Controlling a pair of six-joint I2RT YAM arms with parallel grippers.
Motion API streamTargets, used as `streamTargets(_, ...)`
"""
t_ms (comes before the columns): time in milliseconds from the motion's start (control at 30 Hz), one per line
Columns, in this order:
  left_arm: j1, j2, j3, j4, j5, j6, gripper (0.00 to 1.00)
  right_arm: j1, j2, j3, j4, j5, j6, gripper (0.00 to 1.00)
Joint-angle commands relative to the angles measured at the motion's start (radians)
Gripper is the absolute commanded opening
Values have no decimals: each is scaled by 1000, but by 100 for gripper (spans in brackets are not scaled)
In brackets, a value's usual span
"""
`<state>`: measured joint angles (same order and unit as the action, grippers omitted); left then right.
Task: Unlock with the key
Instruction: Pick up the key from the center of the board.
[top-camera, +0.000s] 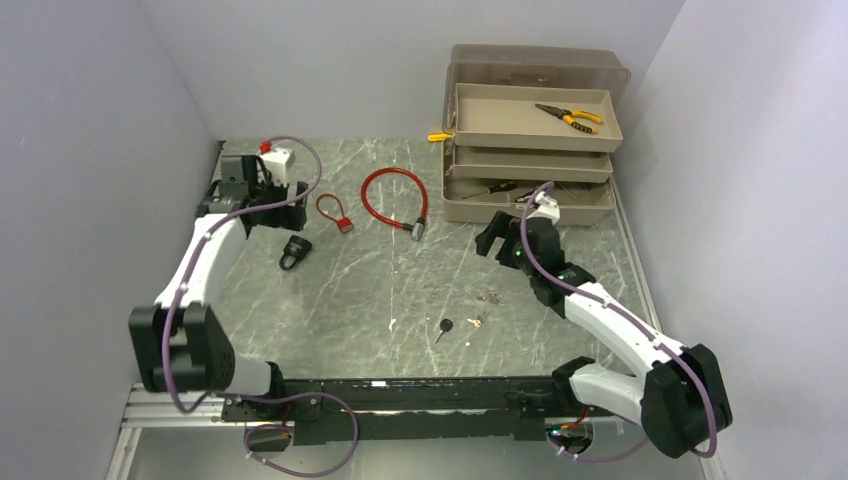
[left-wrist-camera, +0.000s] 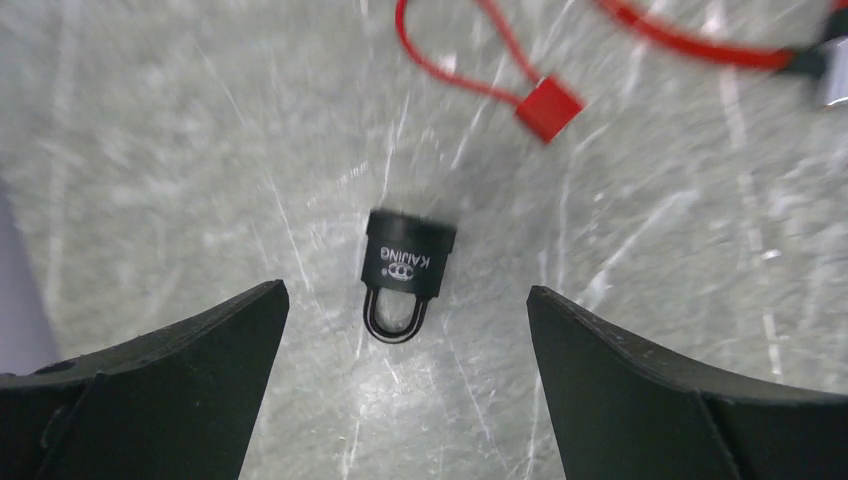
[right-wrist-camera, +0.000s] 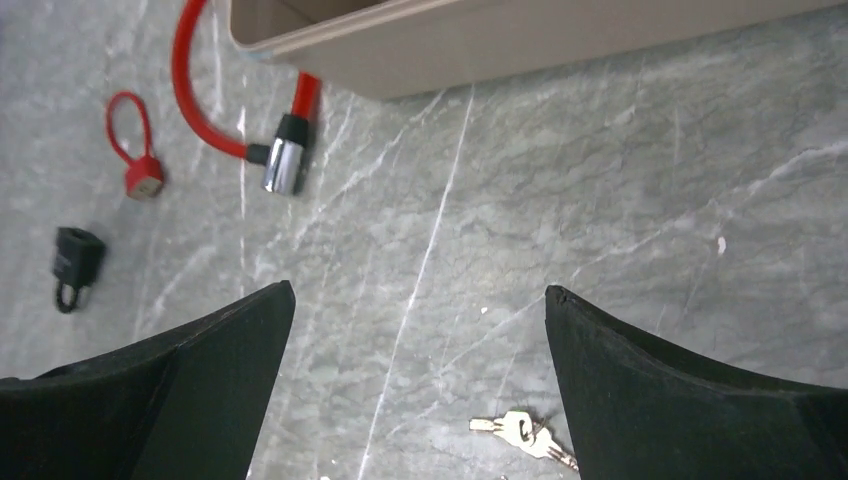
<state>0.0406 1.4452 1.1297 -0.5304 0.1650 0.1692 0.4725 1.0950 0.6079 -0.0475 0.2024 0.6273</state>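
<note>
Left end effector hovers spread over the padlock toward the desk's left edge; I judge I'm reaching, next lowering to pinch it.

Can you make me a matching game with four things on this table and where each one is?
Things:
1 black padlock
2 red cable lock
3 pliers
4 silver keys

Places:
A in the top tray of the toolbox
B on the table, under the left gripper
C looped beside the toolbox's bottom tray
D on the table, near the right gripper

Pairs: 1-B, 2-C, 3-A, 4-D
</note>
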Motion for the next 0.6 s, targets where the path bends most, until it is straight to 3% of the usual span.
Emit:
streamTargets(0,-3,-131,101,-55,117,44,99,-91,-12,-13,71,-244,10,100)
streamTargets(100,-1,-185,91,-52,115,44,83,-38,81,80,-106,-133,-59,98)
streamTargets(167,-1,-259,32,13,114,39,72,22,137,139,-202,-24,-85,92)
streamTargets(267,-1,-330,-14,38,96,32,44,87,158,175,-266,78,-96,68)
streamTargets(300,-1,-332,-12,14,78,30,29,94,154,180,-277,88,-94,58)
streamTargets(333,0,-326,-3,-18,62,30,9,100,146,184,-288,95,-91,46)
streamTargets(367,4,-320,11,-54,61,44,0,100,139,186,-299,99,-88,35)
streamTargets(433,12,-328,12,-98,93,89,0,102,126,192,-329,116,-78,9)
streamTargets(500,16,-373,-27,-79,95,113,0,103,133,207,-391,137,-62,2)
streamTargets(533,16,-393,-53,-56,100,120,0,103,141,216,-419,147,-60,13)
streamTargets(567,16,-405,-64,-59,109,130,28,105,144,219,-442,152,-62,42)
